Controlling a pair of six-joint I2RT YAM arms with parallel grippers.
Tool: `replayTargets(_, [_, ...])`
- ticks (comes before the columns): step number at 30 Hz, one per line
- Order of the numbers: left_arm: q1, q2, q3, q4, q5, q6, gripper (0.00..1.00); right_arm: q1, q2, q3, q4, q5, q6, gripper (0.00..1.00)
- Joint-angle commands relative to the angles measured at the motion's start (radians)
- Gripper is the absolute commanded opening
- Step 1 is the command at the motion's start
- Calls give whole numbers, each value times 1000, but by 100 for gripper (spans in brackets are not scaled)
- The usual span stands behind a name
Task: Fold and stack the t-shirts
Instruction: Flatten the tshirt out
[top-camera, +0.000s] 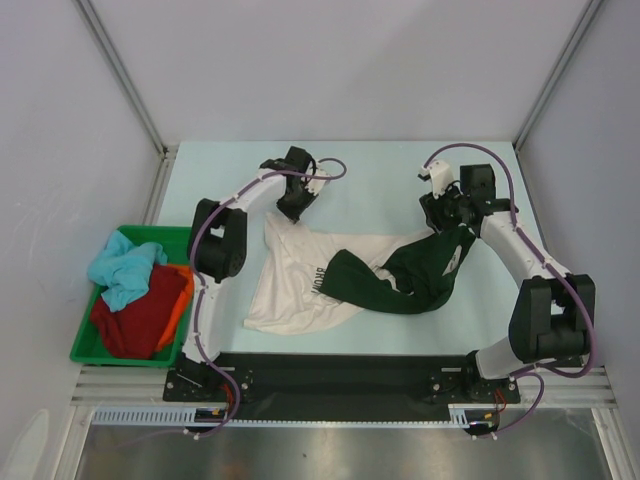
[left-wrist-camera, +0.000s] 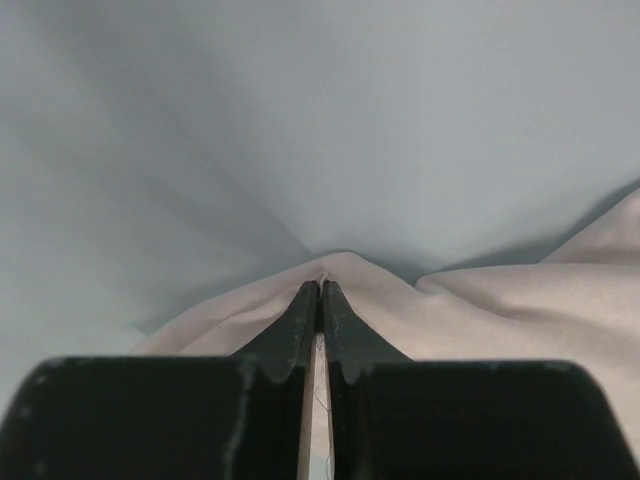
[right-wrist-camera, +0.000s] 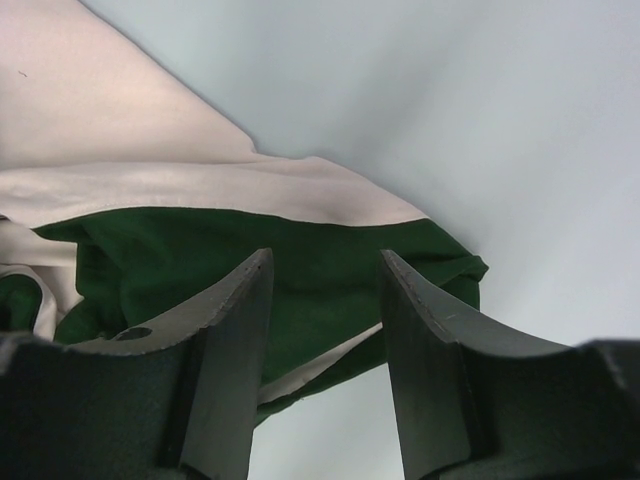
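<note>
The left gripper (left-wrist-camera: 320, 285) pinches the cream shirt's (top-camera: 290, 285) corner near the table's (top-camera: 380, 170) far edge, while the dark green shirt (top-camera: 400, 285) overlapping its right side lies directly beneath the right gripper's (right-wrist-camera: 325, 265) parted fingers (right-wrist-camera: 235, 330).

R gripper (right-wrist-camera: 325, 258) w/ jaws apart, nothing between them. Just past the tips lies the green shirt (right-wrist-camera: 200, 245), rumpled. Cream shirt (right-wrist-camera: 90, 100) touches it along the far side and spreads up-left; a cream edge also shows under green's near side. Pale table (right-wrist-camera: 460, 110) at right.
</note>
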Motion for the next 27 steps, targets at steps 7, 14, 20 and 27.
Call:
replayTargets(7, [18,-158,40,37,-54,9,0,3,28,-2,-84,-43,-136,51])
replayTargets(14, [38,-289,-7,58,-108,22,0,0,21,-54,-163,-74,-199,52])
replayTargets(20, [41,-313,-67,58,-114,29,0,3,-22,-118,-282,-137,-331,55])
replayTargets(27, [41,-293,-90,60,-116,25,0,9,-99,-117,-440,-163,-406,59])
